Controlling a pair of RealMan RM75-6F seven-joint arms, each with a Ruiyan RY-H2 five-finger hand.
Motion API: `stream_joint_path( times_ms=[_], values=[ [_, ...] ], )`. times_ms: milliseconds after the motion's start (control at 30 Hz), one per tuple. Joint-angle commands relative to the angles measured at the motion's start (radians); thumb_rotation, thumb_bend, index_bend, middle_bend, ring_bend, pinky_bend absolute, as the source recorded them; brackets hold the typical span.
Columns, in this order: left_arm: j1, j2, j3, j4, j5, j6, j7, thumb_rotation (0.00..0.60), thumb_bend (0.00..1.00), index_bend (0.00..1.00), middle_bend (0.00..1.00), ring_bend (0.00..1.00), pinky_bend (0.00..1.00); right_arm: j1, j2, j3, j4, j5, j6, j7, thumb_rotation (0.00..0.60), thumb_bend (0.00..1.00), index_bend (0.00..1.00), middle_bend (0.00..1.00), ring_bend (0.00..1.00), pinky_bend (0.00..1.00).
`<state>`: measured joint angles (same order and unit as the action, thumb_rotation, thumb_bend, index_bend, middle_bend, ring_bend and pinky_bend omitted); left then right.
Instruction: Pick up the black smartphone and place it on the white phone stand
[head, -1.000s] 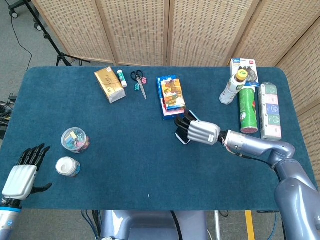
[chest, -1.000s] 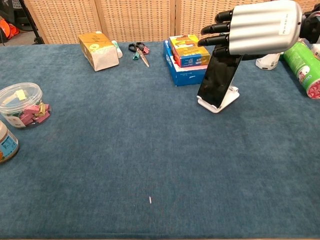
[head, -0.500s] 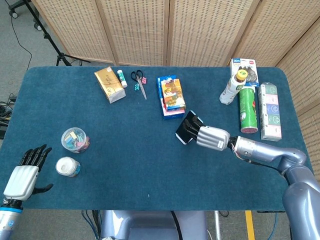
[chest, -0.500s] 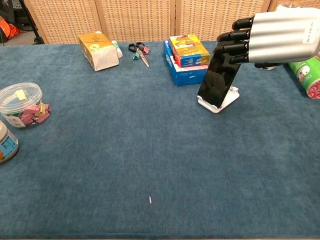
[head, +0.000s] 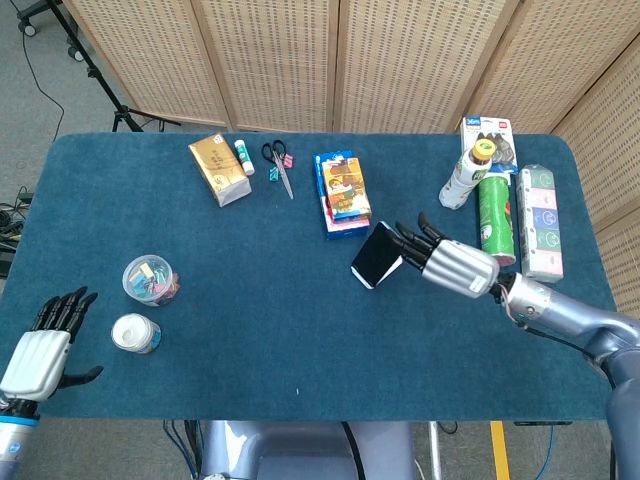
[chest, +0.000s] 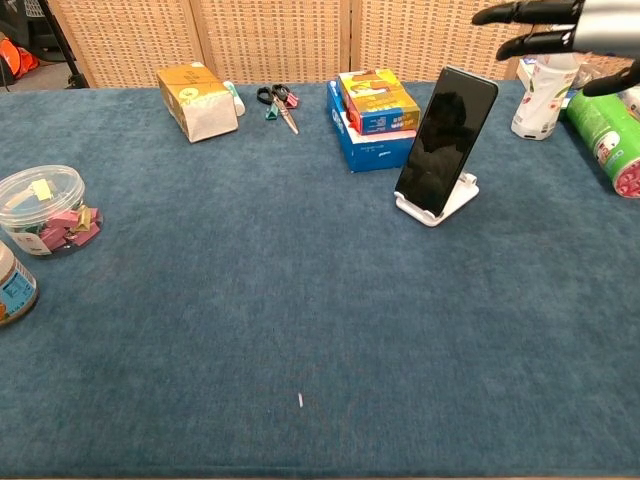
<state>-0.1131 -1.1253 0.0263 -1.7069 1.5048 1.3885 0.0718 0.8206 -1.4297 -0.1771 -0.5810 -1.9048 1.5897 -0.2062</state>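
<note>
The black smartphone (chest: 445, 138) leans upright on the white phone stand (chest: 440, 204), right of the blue box; from the head camera the smartphone (head: 378, 254) covers most of the stand. My right hand (head: 452, 262) hovers just right of the phone, fingers spread, touching nothing; its fingertips (chest: 530, 14) show at the top right of the chest view. My left hand (head: 40, 345) rests open off the table's near left corner, holding nothing.
A stack of colourful boxes (head: 342, 191) lies just behind the phone. A green can (head: 494, 218), a bottle (head: 464, 176) and a long packet (head: 540, 222) are at the right. Scissors (head: 279, 165), a gold box (head: 220, 168), a clip jar (head: 151, 279) and a white tub (head: 135, 333) are further left.
My right hand has let go of the smartphone and drawn back to the right and up. The phone stays leaning on the stand. The left hand barely moved.
</note>
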Motion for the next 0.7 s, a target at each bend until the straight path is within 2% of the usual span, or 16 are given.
stream_joint_path(
  times_ms=[33, 133, 200, 433, 533, 700],
  values=[
    [0.004, 0.015, 0.0, 0.003, 0.009, 0.011, -0.031, 0.6, 0.0, 0.0, 0.0, 0.0, 0.0, -0.085, 0.072, 0.051, -0.111, 0.09, 0.043, 0.046, 0.6, 0.0, 0.21, 0.06, 0.04, 0.2],
    [0.007, 0.024, 0.002, 0.006, 0.019, 0.02, -0.055, 0.6, 0.0, 0.0, 0.0, 0.0, 0.0, -0.159, 0.111, 0.085, -0.233, 0.173, 0.059, 0.097, 0.6, 0.0, 0.17, 0.01, 0.0, 0.15],
    [0.01, 0.026, 0.003, 0.011, 0.027, 0.027, -0.064, 0.6, 0.0, 0.0, 0.0, 0.0, 0.0, -0.225, 0.133, 0.111, -0.358, 0.248, 0.071, 0.15, 0.6, 0.0, 0.14, 0.0, 0.0, 0.11],
    [0.02, 0.019, 0.009, 0.043, 0.068, 0.064, -0.095, 0.6, 0.0, 0.0, 0.0, 0.0, 0.0, -0.413, 0.146, 0.13, -0.64, 0.39, 0.125, 0.213, 0.6, 0.0, 0.06, 0.0, 0.0, 0.05],
    [0.029, 0.012, 0.008, 0.057, 0.084, 0.092, -0.109, 0.6, 0.0, 0.0, 0.0, 0.0, 0.0, -0.49, 0.141, 0.119, -0.707, 0.417, 0.156, 0.262, 0.6, 0.0, 0.04, 0.0, 0.0, 0.03],
    [0.042, -0.006, -0.001, 0.092, 0.113, 0.149, -0.138, 0.6, 0.0, 0.0, 0.0, 0.0, 0.0, -0.58, 0.115, 0.086, -0.723, 0.398, 0.198, 0.31, 0.6, 0.0, 0.01, 0.0, 0.0, 0.0]
  ],
)
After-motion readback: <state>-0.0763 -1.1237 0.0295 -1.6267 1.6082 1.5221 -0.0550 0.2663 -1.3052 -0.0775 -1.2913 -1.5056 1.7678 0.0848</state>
